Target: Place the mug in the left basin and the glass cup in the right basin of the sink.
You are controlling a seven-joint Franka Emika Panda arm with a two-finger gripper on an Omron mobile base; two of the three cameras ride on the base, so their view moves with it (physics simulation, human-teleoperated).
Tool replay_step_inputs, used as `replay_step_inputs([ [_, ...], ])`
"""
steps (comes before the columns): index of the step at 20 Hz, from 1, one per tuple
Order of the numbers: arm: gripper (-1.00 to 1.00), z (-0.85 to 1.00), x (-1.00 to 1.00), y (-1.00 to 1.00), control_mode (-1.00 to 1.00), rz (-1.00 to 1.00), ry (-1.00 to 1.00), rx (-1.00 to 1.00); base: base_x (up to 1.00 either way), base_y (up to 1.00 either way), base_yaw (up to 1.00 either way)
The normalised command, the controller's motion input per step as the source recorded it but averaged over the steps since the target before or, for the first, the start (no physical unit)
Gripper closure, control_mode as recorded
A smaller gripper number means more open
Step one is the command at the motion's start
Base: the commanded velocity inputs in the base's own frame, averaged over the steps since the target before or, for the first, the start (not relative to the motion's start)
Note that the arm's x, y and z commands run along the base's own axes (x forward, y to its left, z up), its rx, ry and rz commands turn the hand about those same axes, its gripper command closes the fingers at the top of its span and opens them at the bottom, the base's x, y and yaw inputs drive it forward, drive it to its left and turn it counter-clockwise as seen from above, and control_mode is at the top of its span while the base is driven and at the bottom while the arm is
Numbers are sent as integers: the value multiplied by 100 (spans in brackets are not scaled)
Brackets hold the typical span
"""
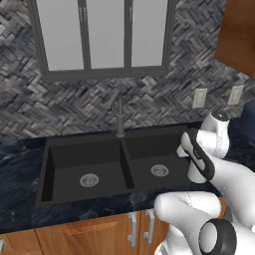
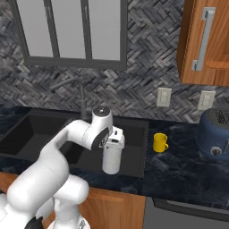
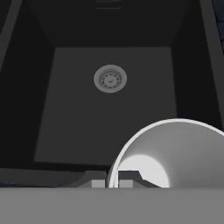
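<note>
My gripper [image 2: 114, 139] is shut on the rim of the glass cup [image 2: 112, 157], a pale handleless tumbler that hangs upright over the front of the right basin [image 2: 135, 144]. In the hand view the cup's rim [image 3: 175, 148] curves up at the lower right, with the fingertips [image 3: 113, 183] pinching its wall, and below lies the right basin's floor [image 3: 78, 118] with its silver drain [image 3: 110, 78]. The yellow mug [image 2: 159, 142] stands on the dark counter just right of the sink, handle to the right. The left basin [image 1: 69, 162] holds nothing but its drain [image 1: 89, 180]. The right basin [image 1: 147, 152] lies beneath my arm.
A slim grey faucet [image 1: 120, 117] rises behind the sink's centre divider. A blue toaster [image 2: 215, 134] sits on the counter at the far right, under a wooden wall cabinet [image 2: 203, 44]. Two wall outlets [image 2: 163, 96] are behind the mug.
</note>
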Motion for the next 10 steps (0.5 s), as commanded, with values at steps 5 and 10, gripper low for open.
replay_step_inputs([
  [5, 100, 0, 44, 41, -100, 0, 0, -6, 0, 0, 0],
  [10, 100, 0, 46, 23, -100, -1, 0, -2, 0, 0, 0],
])
